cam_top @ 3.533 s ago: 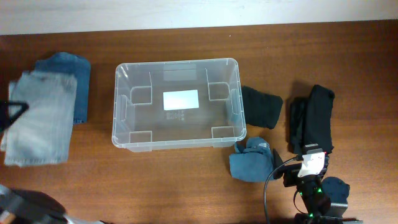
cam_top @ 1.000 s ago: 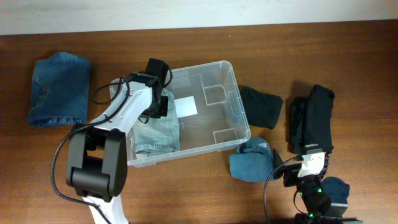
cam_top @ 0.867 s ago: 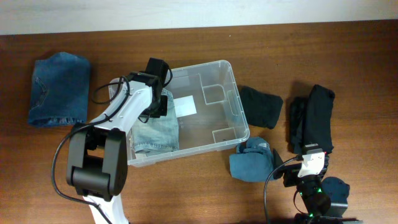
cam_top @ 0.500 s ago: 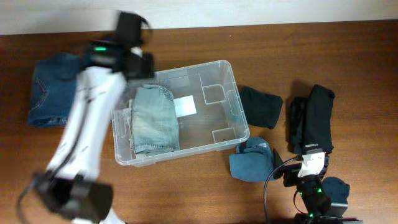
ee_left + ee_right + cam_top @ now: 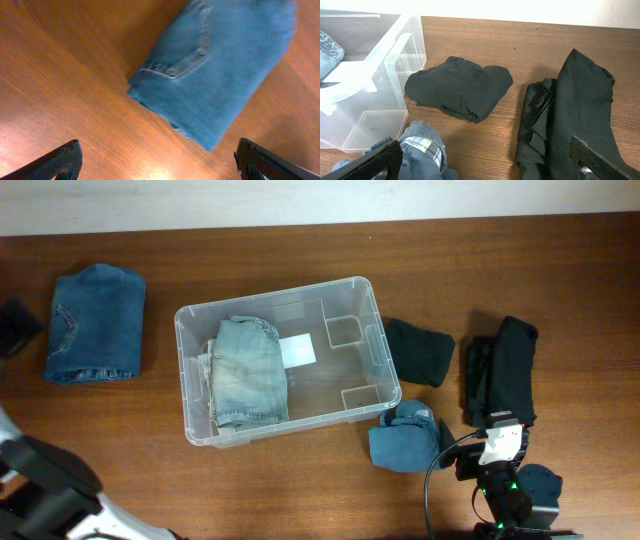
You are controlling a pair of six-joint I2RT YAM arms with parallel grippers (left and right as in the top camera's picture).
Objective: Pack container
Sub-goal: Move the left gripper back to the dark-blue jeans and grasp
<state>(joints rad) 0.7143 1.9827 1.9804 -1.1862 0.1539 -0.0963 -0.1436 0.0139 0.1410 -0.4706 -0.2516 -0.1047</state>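
Observation:
The clear container (image 5: 335, 370) sits askew in the middle of the table, with folded light-blue jeans (image 5: 248, 375) lying in its left half. My left gripper (image 5: 15, 328) is at the far left edge, beside folded dark-blue jeans (image 5: 95, 325). In the left wrist view it (image 5: 160, 170) stands open over bare wood, with the dark-blue jeans (image 5: 220, 65) ahead of its fingers. My right gripper (image 5: 485, 167) is open and empty near the front right, above a rolled blue garment (image 5: 420, 150).
A black folded garment (image 5: 420, 350) lies just right of the container. A longer black garment (image 5: 505, 370) lies further right. The rolled blue garment (image 5: 405, 438) rests at the container's front right corner. My left arm's base (image 5: 50, 490) fills the front left corner.
My left gripper opened and let go of the light-blue jeans, which now lie in the container. The left arm swung away to the far left. The right arm stayed still.

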